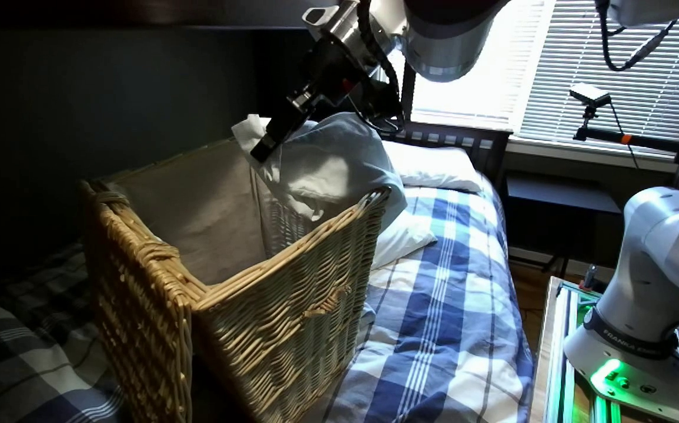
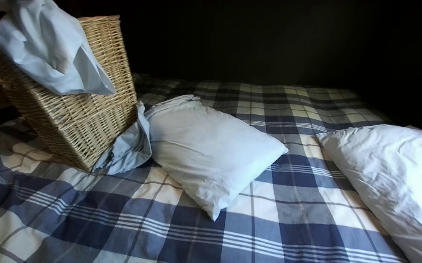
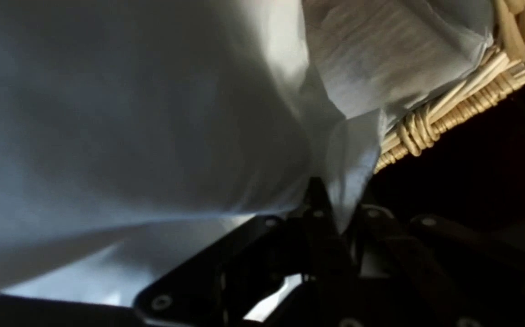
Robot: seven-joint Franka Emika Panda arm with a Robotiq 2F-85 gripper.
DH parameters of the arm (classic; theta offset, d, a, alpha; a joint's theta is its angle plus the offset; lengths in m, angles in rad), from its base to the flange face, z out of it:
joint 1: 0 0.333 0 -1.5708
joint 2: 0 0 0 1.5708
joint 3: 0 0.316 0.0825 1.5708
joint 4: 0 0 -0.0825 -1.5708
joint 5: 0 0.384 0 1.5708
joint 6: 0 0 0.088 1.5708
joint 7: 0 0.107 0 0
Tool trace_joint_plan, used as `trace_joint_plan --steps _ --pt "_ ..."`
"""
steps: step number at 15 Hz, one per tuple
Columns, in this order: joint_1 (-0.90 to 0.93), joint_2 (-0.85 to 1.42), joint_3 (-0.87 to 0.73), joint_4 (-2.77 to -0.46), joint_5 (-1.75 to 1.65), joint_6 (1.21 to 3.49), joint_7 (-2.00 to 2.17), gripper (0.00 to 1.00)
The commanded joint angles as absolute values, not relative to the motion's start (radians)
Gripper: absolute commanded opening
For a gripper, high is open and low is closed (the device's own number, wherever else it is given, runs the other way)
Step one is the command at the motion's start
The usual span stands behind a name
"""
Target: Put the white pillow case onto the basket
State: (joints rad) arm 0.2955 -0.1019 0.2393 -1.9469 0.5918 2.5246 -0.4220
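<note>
Blue-and-white plaid bedspread point(image 2: 203, 237), biggest item, spread wide in both exterior views. White robot arm point(image 1: 639, 264) next: base off to one side of the bedspread, green light point(image 1: 606, 371) on it, far end up over the basket point(image 1: 310, 329). Basket is tan wicker, large, rectangular, braided rim, top open, standing on the bedspread; beige liner point(image 1: 198, 217) inside. Plump white pillow point(image 2: 214, 146) lies near the basket, a second pillow point(image 2: 386, 182) well apart from both. White pillow case point(image 2: 50, 54), limp and wrinkled, is on the basket: draped over the rim at the end facing the pillows, part hanging down outside the wicker, part across the opening. Crumpled grey-white cloth point(image 2: 126, 149) at the basket's foot, between basket and nearer pillow. Tool point(image 3: 343, 204) slants down at the basket's opening, clamped on an edge of the pillow case. Black fingers point(image 1: 280, 126) sit close together, a fold of the case running in between them; wrist view is dark and blurry, so how much cloth is pinched is hard to say.
</note>
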Motion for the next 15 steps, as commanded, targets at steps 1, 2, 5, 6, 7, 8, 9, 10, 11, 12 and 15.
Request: trace_joint_plan --steps 1,2,5,6,7,8,9,10,11,12,15 --pt "0.299 -0.113 0.24 -1.924 0.498 2.463 -0.415 0.41" --pt "0.298 -0.126 0.238 -1.915 0.475 2.44 -0.399 0.5" --pt "0.278 -0.17 0.231 -1.887 0.379 2.339 -0.289 0.72" --pt "0.263 -0.194 0.229 -1.888 0.316 2.304 -0.233 0.81" --pt "0.255 -0.212 0.221 -1.88 0.291 2.253 -0.201 0.88" --pt "0.246 -0.235 0.212 -1.879 0.273 2.208 -0.177 0.94" --pt "0.236 -0.264 0.2 -1.881 0.257 2.144 -0.16 0.99" --pt "0.225 -0.29 0.187 -1.884 0.243 2.089 -0.147 1.0" --pt "0.216 -0.312 0.177 -1.885 0.23 2.045 -0.14 1.0" --pt "0.205 -0.335 0.164 -1.886 0.219 1.999 -0.134 1.0" --pt "0.172 -0.393 0.136 -1.888 0.176 1.867 -0.117 1.0"
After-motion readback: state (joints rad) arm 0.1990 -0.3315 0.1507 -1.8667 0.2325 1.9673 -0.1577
